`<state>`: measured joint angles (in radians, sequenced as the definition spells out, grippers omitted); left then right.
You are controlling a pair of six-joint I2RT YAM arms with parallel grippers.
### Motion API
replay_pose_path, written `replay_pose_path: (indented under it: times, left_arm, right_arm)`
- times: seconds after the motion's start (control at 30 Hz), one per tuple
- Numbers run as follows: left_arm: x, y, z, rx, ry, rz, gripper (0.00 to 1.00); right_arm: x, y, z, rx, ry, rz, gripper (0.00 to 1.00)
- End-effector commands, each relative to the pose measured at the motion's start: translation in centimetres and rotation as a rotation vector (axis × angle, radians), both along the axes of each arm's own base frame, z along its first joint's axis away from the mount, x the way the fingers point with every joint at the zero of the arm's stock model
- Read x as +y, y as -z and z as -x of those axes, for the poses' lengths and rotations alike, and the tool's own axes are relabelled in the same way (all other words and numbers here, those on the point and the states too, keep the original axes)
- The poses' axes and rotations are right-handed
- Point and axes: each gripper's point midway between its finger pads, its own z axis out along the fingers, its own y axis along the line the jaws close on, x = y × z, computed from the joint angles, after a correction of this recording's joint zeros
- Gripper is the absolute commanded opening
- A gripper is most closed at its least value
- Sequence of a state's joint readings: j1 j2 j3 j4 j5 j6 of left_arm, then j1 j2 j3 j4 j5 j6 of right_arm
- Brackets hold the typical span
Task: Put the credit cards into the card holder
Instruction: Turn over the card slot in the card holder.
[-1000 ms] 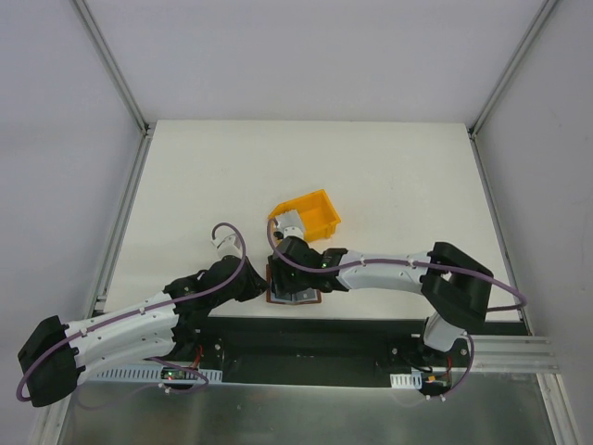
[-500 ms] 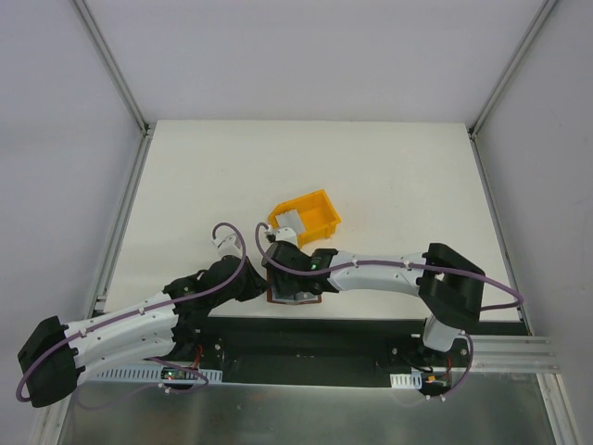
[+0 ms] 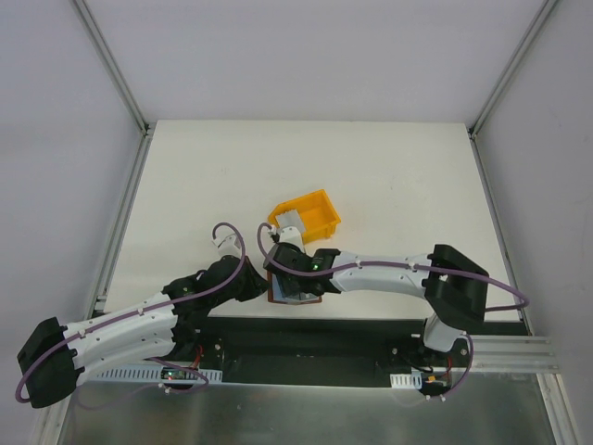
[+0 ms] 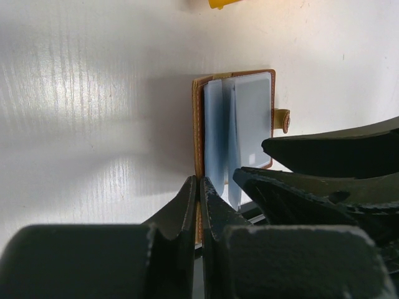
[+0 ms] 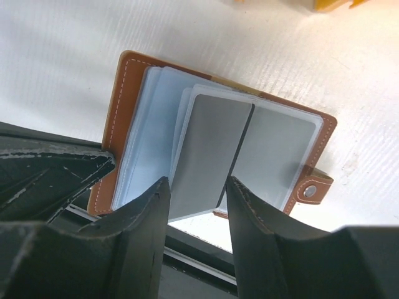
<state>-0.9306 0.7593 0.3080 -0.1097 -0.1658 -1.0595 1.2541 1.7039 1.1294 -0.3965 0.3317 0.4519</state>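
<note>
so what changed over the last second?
The right gripper slid left and slightly nearer over the open brown leather card holder; its fingers straddle a grey card. The left gripper stays pinched on the holder's left edge, and the yellow plastic bin has not moved.

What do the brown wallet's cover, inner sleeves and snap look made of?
Brown folding wallet cover: probably leather or an imitation, matte, with pale stitching along the edge. Clear inner sleeves: thin glossy plastic, see-through and bluish. Round snap: shiny, likely metal.
</note>
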Motion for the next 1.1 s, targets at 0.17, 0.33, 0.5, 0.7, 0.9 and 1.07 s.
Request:
replay_pose_path:
  times: [0.17,0.33,0.5,0.7,0.9,1.07]
  left_arm:
    - [-0.3,-0.6,-0.1,-0.016,-0.004,0.026,0.00]
    - [-0.3,-0.3,0.0,-0.009,-0.004,0.020,0.00]
    - [-0.2,-0.1,0.0,-0.006,-0.008,0.020,0.00]
    - [-0.3,-0.3,0.0,-0.006,-0.002,0.019,0.00]
    - [-0.6,-0.7,0.0,-0.010,0.006,0.029,0.00]
    - [-0.6,-0.9,-0.1,-0.016,0.010,0.031,0.00]
  right_arm:
    - [-1.1,-3.6,-0.7,-0.077,0.026,-0.041,0.43]
    - [-1.9,-3.2,-0.7,-0.074,0.041,-0.027,0.41]
    - [-3.0,-2.9,-0.7,-0.074,0.065,-0.023,0.40]
    - [-0.2,-3.2,-0.2,-0.024,0.019,-0.116,0.46]
    - [2.4,-2.1,0.1,0.025,-0.015,-0.132,0.48]
    - [3.2,-1.2,0.1,0.050,-0.015,-0.144,0.50]
